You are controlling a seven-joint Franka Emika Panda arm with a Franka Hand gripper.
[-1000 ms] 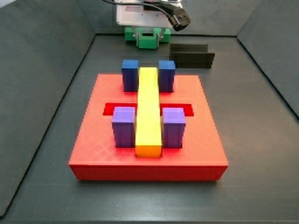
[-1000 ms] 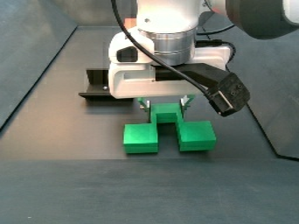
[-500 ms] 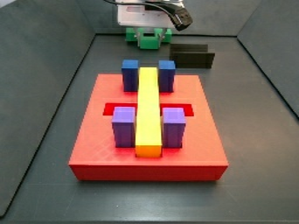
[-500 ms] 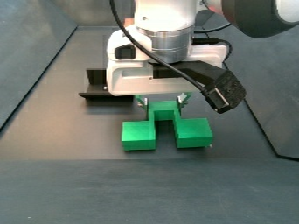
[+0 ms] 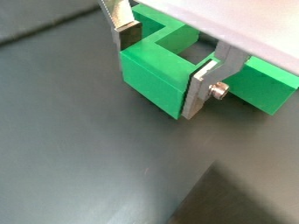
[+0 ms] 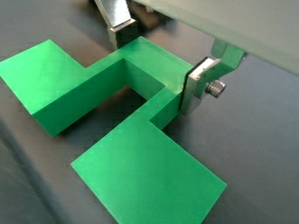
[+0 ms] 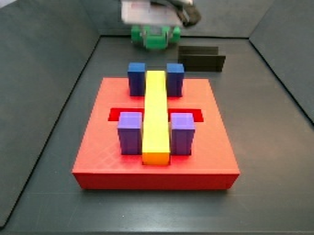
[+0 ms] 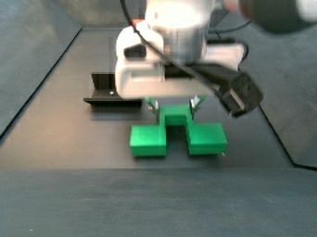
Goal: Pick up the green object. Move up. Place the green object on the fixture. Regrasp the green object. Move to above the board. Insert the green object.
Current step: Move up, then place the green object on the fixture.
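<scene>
The green object (image 8: pixel 177 135) is a bright green bridge-shaped block at the back of the floor, also in a side view (image 7: pixel 153 39). My gripper (image 8: pixel 175 105) stands straight over it. In both wrist views the silver fingers (image 5: pixel 208 80) (image 6: pixel 198 80) press on the two sides of its middle (image 5: pixel 158 66) (image 6: pixel 140 74), so the gripper (image 5: pixel 163 54) (image 6: pixel 159 54) is shut on it. The side arms spread out level with the middle. The fixture (image 7: pixel 201 60) is a dark block right of the green object, also in a side view (image 8: pixel 106 91). The red board (image 7: pixel 154 133) lies in front.
The board carries a long yellow bar (image 7: pixel 156 115), blue blocks (image 7: pixel 136 75) and purple blocks (image 7: pixel 130 133). Dark walls enclose the floor on the left (image 7: pixel 55 110), right (image 7: pixel 282 83) and back. A black cable (image 8: pixel 130 18) runs by the arm.
The gripper, its fingers around the green object's middle, has shifted slightly upward and now looks blurred. The green object has shifted with it a little. Board and fixture have not moved.
</scene>
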